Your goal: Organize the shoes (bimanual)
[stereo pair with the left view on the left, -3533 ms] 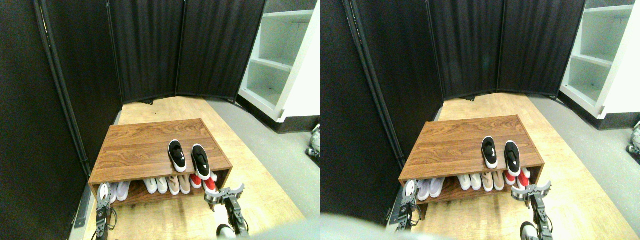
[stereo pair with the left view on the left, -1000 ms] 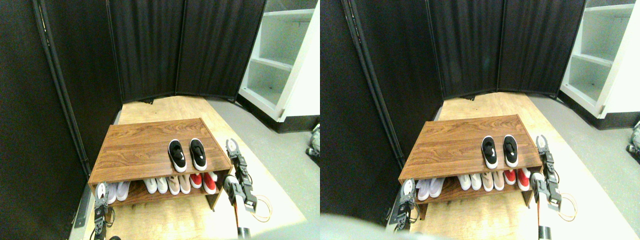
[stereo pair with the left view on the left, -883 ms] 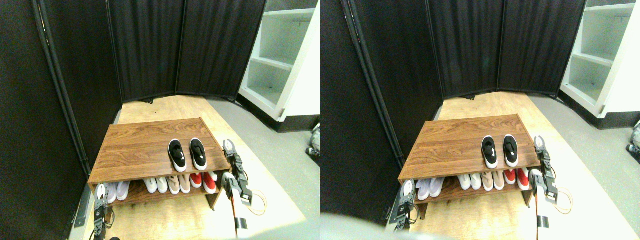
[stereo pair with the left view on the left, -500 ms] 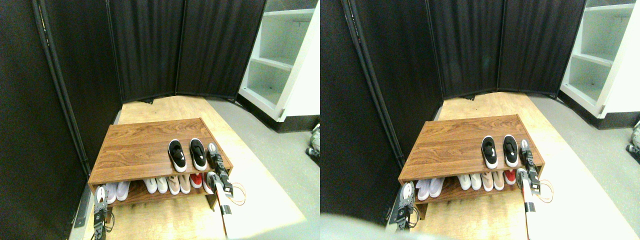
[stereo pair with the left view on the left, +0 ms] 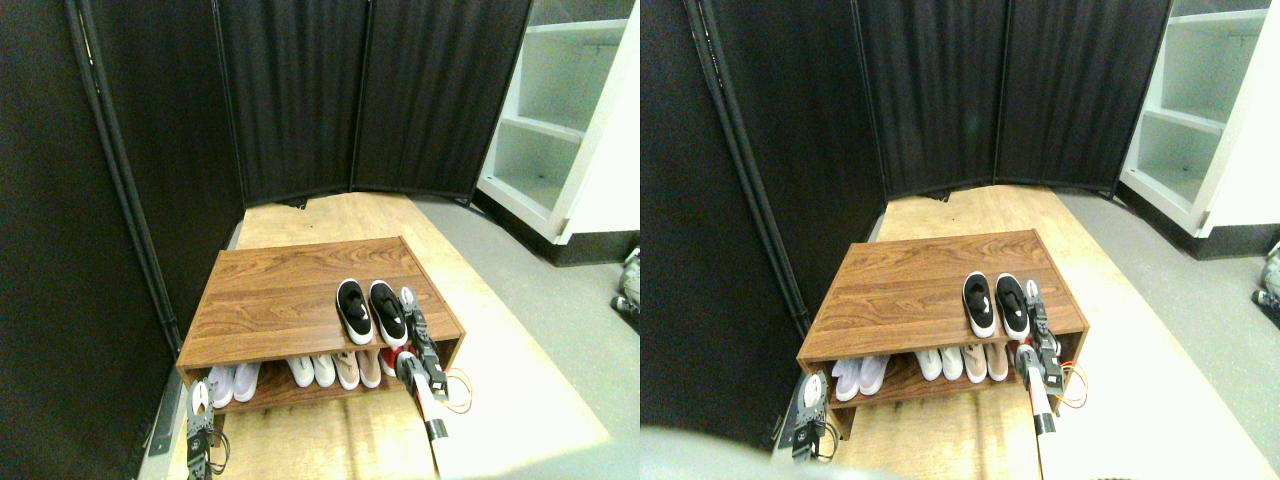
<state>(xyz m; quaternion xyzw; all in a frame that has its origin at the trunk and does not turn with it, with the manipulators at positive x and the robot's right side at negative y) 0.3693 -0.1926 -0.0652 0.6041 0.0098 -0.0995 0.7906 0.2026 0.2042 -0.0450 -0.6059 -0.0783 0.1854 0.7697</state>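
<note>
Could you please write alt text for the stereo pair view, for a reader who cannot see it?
Two black slip-on shoes sit side by side on top of a low wooden shoe rack, with the right gripper against the right shoe. The left gripper hangs low by the rack's left corner.

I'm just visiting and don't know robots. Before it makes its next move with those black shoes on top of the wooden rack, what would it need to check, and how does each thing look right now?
1. Both black shoes on the rack top: ok, side by side, soles down.
2. Pair closed up: not yet, the two still have a narrow gap between them.
3. Right gripper placed at the right-hand shoe: ok, close against its outer side.
4. Firm contact with that shoe: cannot tell, too small.
5. Left gripper clear of the pair: ok, low at the rack's left front corner.
6. Lower shelf shoes undisturbed: ok, lined up.
</note>
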